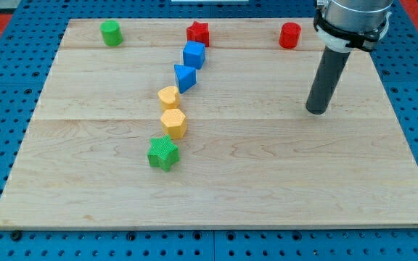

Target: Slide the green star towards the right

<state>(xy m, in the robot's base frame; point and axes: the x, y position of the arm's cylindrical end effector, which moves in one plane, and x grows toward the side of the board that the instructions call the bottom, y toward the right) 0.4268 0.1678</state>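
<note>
The green star (pixel 163 154) lies on the wooden board (pixel 281 181) at the lower left of centre. My tip (pixel 316 111) is the lower end of a dark rod, far to the star's right and a little higher in the view, touching no block. A yellow hexagon (pixel 173 123) sits just above the star, close to it.
A yellow heart-like block (pixel 168 96), a blue triangle (pixel 185 77) and a blue block (pixel 194 54) run in a line up from the hexagon. A red star (pixel 198 32), a red cylinder (pixel 289 35) and a green cylinder (pixel 110 32) stand along the top edge.
</note>
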